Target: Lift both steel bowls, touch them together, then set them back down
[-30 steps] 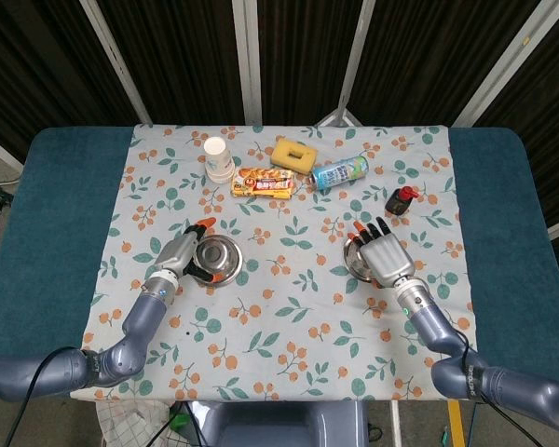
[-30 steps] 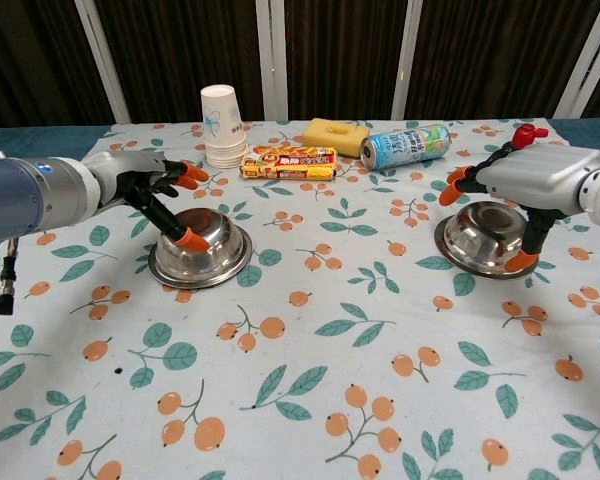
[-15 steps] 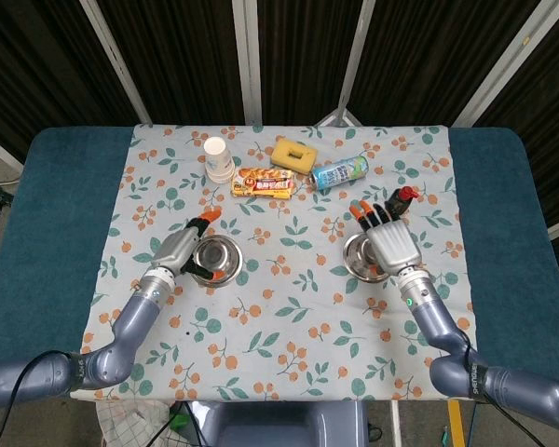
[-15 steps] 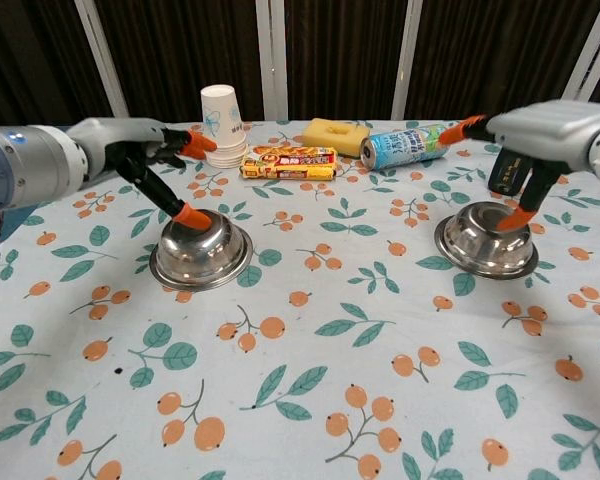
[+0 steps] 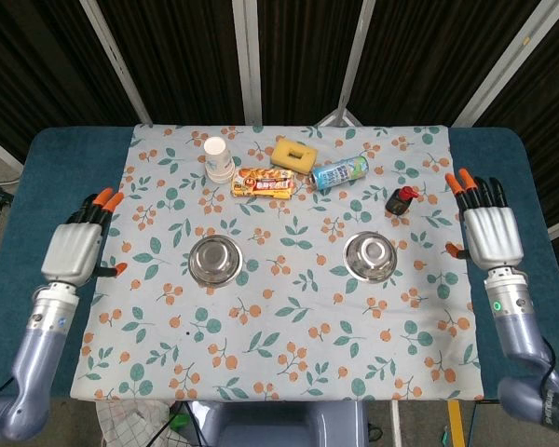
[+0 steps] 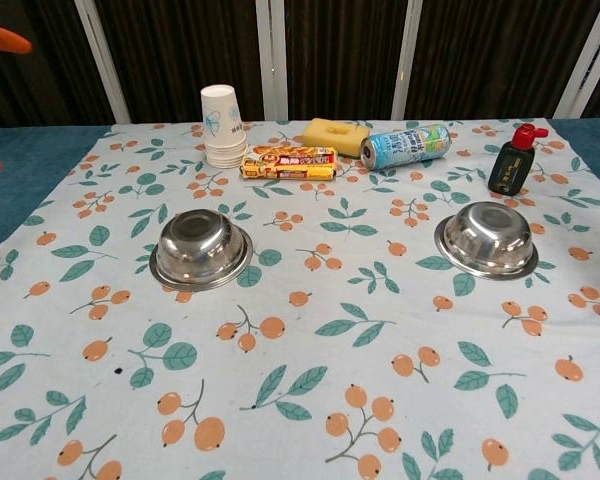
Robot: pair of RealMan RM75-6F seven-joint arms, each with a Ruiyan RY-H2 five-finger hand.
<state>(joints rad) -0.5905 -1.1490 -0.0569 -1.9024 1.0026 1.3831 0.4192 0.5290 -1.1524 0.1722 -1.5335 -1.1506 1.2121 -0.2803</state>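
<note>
Nearest, the left robot hand (image 5: pixel 73 250) and the right robot hand (image 5: pixel 490 233) hovered flat over the blue edges of the desk (image 5: pixel 37 186), fingers spread, holding nothing. Between them, both round polished steel bowls (image 5: pixel 214 259) (image 5: pixel 370 256) sat well apart, rim-down on the floral cloth (image 5: pixel 289 326). They looked light, rigid and probably slick, so pinching the flared rim seemed safest. Beyond stood a small dark red-capped bottle (image 5: pixel 402 199), a can (image 5: pixel 339 172), a yellow sponge (image 5: pixel 293 154) and stacked paper cups (image 5: pixel 218 158).
</note>
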